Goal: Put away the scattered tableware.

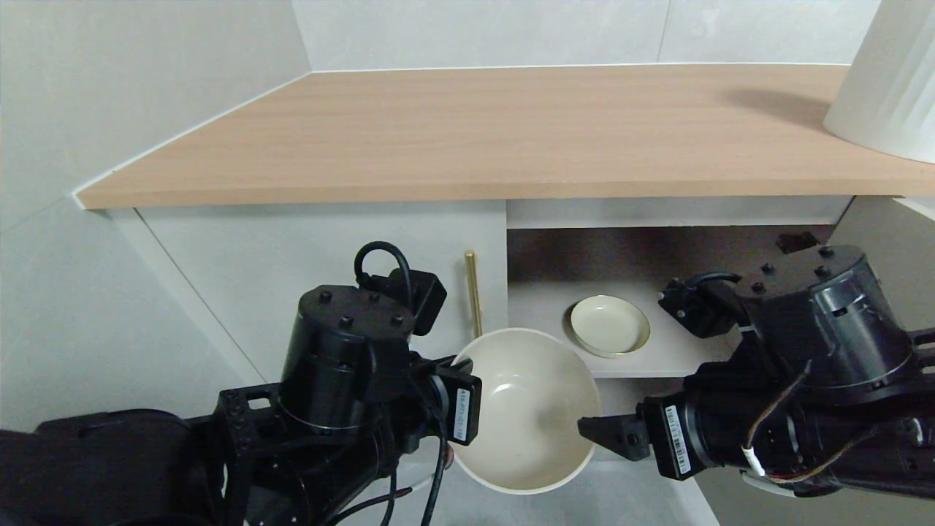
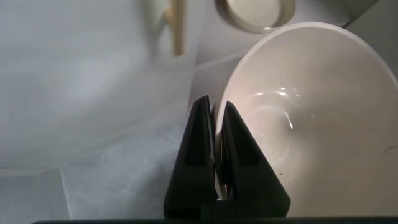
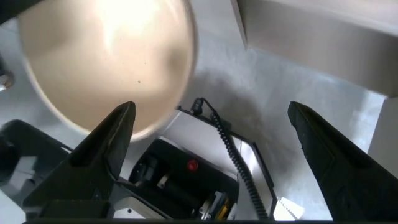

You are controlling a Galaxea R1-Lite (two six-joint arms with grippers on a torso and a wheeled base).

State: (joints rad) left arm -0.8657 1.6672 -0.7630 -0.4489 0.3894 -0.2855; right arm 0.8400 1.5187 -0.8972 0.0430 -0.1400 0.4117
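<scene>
A cream bowl (image 1: 527,409) hangs in the air in front of the open cabinet, its left rim clamped between the fingers of my left gripper (image 1: 459,400). The left wrist view shows that gripper (image 2: 215,124) shut on the rim of the bowl (image 2: 311,124). My right gripper (image 1: 593,428) sits at the bowl's right rim. In the right wrist view this gripper (image 3: 210,107) is open, with the bowl's inside (image 3: 106,62) beyond one fingertip. A small cream plate (image 1: 610,325) lies on the cabinet shelf (image 1: 679,351); the plate (image 2: 255,12) also appears past the bowl.
A wooden countertop (image 1: 511,131) runs above the cabinet. A closed door with a gold handle (image 1: 473,292) stands left of the open compartment. A white ribbed object (image 1: 887,80) stands on the counter's right end. Grey floor lies below.
</scene>
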